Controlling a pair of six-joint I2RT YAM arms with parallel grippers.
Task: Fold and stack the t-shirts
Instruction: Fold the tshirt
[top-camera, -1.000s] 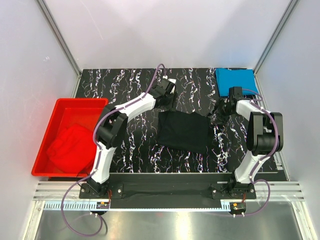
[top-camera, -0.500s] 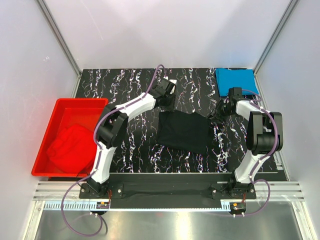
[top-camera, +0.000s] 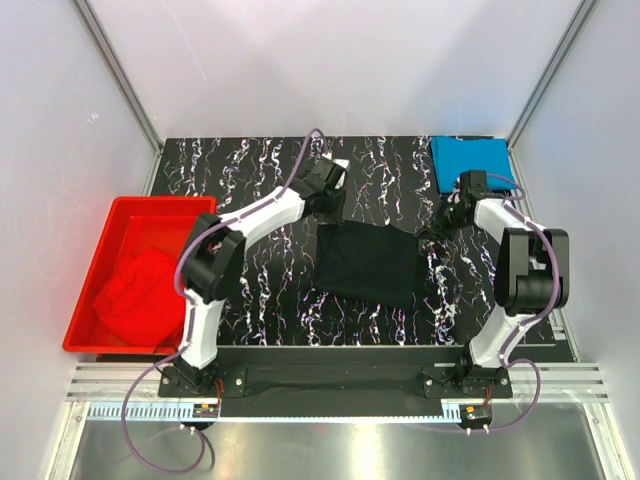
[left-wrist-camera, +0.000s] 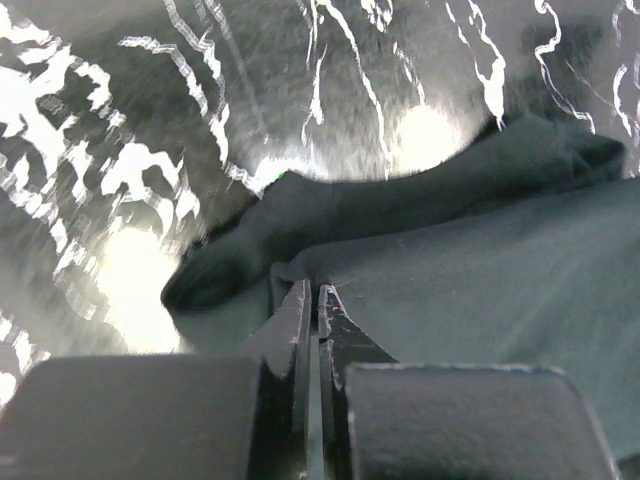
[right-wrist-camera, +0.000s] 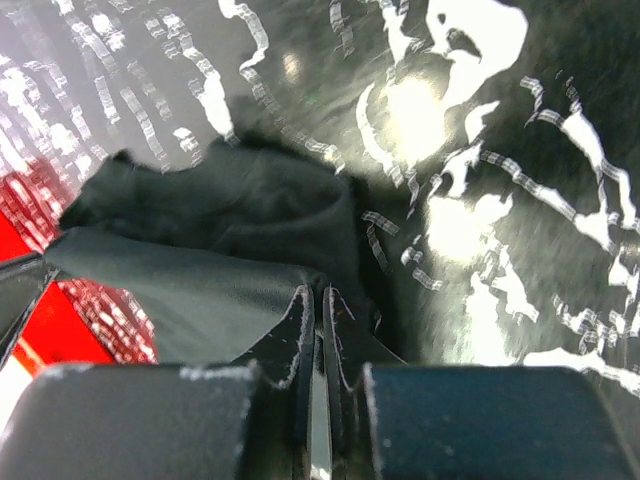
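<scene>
The black t-shirt (top-camera: 368, 262) lies partly folded in the middle of the table. My left gripper (top-camera: 335, 206) is at its far left corner, shut on a pinch of the black fabric (left-wrist-camera: 480, 270), with the fingertips together (left-wrist-camera: 315, 295). At the shirt's far right corner my right gripper (top-camera: 441, 224) is likewise shut on the cloth (right-wrist-camera: 200, 270), its tips pressed together (right-wrist-camera: 322, 295). A folded bright blue t-shirt (top-camera: 472, 160) rests at the far right corner of the table. The red t-shirt (top-camera: 135, 290) lies crumpled inside the tub.
A rigid red plastic tub (top-camera: 160, 203) stands at the left edge of the table, also glimpsed in the right wrist view (right-wrist-camera: 90, 320). The table top is black marbled (top-camera: 260, 170), with white walls on three sides.
Both grippers have closed from open onto the far corners of the black t-shirt. The wrists have shifted slightly upward.
</scene>
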